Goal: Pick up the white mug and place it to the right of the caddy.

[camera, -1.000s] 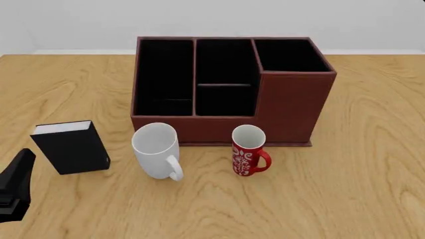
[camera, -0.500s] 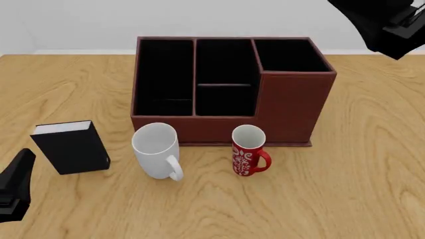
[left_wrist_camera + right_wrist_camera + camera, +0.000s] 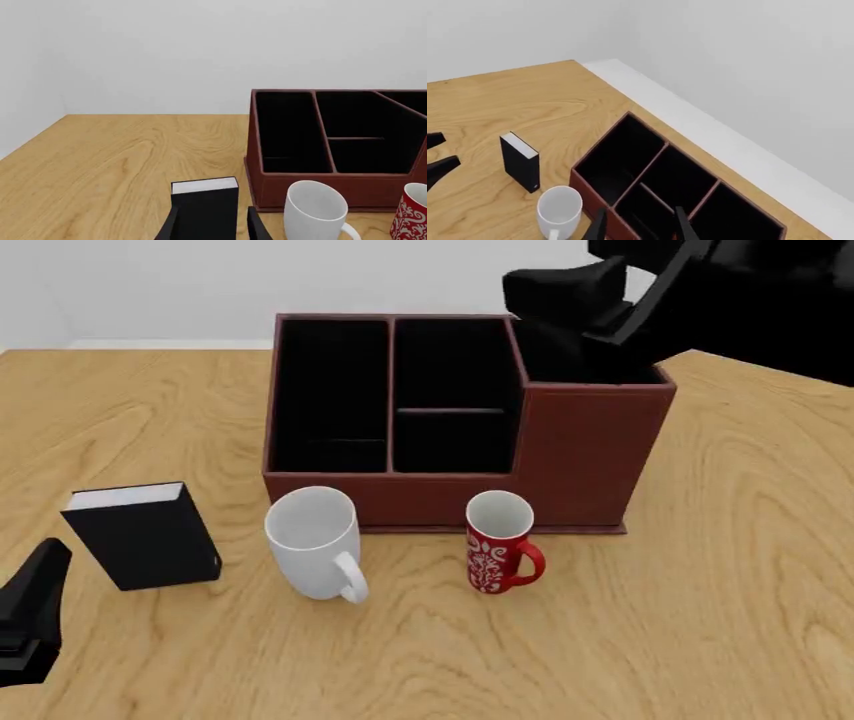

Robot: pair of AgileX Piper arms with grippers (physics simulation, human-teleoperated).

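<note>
The white mug [image 3: 314, 540] stands upright in front of the caddy's left half, its handle toward the table's front edge; it also shows as the white mug [image 3: 316, 210] and the white mug [image 3: 559, 207]. The caddy [image 3: 587, 455] is a dark reddish-brown box with black compartments, its right section taller. My left gripper [image 3: 213, 231] is open and low at the front left, in front of the black book, well apart from the mug. My right gripper [image 3: 639, 230] is open and held high over the caddy. The right arm [image 3: 694, 290] covers the caddy's back right corner.
A slim red mug [image 3: 501, 545] with white swirls stands in front of the caddy, right of the white mug. A black book [image 3: 144, 535] with white pages stands upright at the left. Bare wood tabletop [image 3: 747, 540] lies right of the caddy.
The right arm has swung in from the upper right and now hangs over the caddy's back right corner. The left gripper, the mugs and the book have not moved.
</note>
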